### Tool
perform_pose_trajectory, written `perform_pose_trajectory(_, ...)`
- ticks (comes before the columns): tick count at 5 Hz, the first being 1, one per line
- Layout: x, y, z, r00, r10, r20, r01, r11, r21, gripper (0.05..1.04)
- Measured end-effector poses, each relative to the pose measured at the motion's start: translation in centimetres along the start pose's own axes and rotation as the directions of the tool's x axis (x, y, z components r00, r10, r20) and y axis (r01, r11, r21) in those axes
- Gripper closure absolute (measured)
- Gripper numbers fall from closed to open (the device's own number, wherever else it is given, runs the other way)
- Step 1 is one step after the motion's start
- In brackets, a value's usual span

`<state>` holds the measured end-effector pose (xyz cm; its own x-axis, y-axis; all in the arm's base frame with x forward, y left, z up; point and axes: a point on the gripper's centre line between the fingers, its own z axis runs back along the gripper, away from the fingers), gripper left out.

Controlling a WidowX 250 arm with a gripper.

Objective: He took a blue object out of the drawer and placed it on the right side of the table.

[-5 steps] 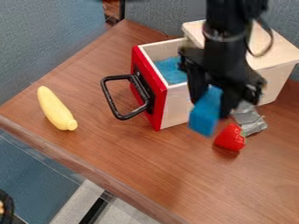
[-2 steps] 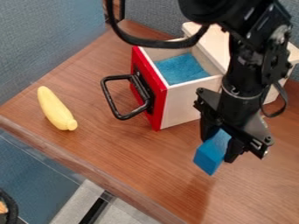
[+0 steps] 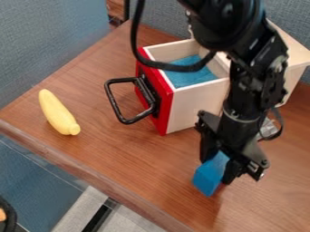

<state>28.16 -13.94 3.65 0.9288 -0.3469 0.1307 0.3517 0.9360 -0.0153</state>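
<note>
1. Fingers (image 3: 231,173): closed on the block (image 3: 210,173), parted only by its thickness.
2. Block: plain blue, flat-faced and sharp-edged, longer than wide; held tilted.
3. Position: upper part between the fingers, lower end projecting below them, over the table (image 3: 151,172), right of the open drawer (image 3: 194,106). Table contact cannot be determined.

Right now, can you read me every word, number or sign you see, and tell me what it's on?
There are none that I can read.
I see no writing on the blue block in the pincer, the red drawer front or the yellow toy.
The pale marks on the black arm are too small to tell if they are letters.
</note>
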Motion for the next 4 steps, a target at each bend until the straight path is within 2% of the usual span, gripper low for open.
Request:
perform_pose_trajectory(1,-0.25,-0.04,-1.08,1.000,-0.017,-0.026,0.017,1.000,0.001,0.510)
perform_pose_trajectory(2,0.02,-0.15,-1.30,0.999,-0.027,-0.022,0.027,1.000,-0.002,0.471)
perform_pose_trajectory(3,-0.25,-0.21,-1.90,0.999,-0.026,-0.042,0.026,1.000,-0.001,0.173)
perform_pose_trajectory(4,-0.39,-0.22,-1.43,0.998,-0.035,-0.048,0.035,0.999,-0.002,0.073)
